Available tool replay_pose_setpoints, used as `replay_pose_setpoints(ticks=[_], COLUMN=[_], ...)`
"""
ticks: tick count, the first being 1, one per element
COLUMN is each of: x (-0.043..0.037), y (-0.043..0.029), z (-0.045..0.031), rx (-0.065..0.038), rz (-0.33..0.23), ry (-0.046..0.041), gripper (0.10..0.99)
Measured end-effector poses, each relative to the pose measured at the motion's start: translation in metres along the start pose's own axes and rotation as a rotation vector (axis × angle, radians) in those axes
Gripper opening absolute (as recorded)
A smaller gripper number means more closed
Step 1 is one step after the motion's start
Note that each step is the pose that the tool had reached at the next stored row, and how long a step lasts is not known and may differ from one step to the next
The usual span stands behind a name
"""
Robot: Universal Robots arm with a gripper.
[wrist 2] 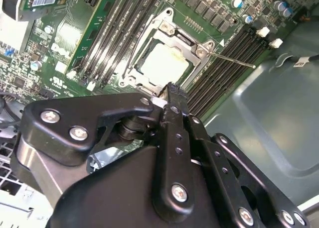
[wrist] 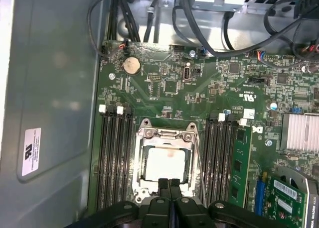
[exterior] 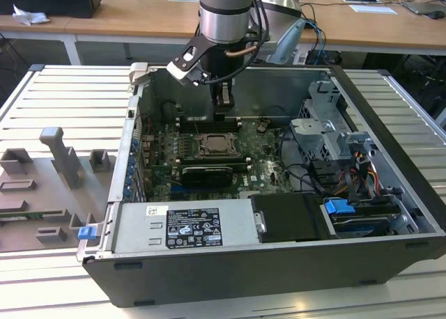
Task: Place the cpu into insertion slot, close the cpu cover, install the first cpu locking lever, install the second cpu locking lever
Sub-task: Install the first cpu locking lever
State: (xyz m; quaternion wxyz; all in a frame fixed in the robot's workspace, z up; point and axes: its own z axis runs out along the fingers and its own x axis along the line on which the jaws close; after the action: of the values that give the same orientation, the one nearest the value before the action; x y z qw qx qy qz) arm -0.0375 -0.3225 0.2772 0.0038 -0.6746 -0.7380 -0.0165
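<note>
Your hand (wrist: 170, 184), tips pressed together and empty, hovers at the edge of the cover (wrist: 167, 135), which lies over the seated cpu (wrist: 166, 163), so closed tips likely serve for pushing.

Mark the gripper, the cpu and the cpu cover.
gripper (wrist: 170, 182): first wrist view, midway between its fingertips.
cpu (wrist: 165, 164): first wrist view, middle of its pale top.
cpu cover (wrist: 167, 134): first wrist view, frame bar farthest from the gripper.
</note>
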Motion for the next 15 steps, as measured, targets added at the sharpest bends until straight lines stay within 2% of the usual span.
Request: replay_pose_setpoints(ticks=[6, 15], x=[0.0, 0.0], y=[0.0, 0.0], z=[0.0, 0.0], rx=[0.001, 0.005], rz=[-0.038, -0.17], ry=[0.0007, 0.0032], gripper=[0.106, 0.106])
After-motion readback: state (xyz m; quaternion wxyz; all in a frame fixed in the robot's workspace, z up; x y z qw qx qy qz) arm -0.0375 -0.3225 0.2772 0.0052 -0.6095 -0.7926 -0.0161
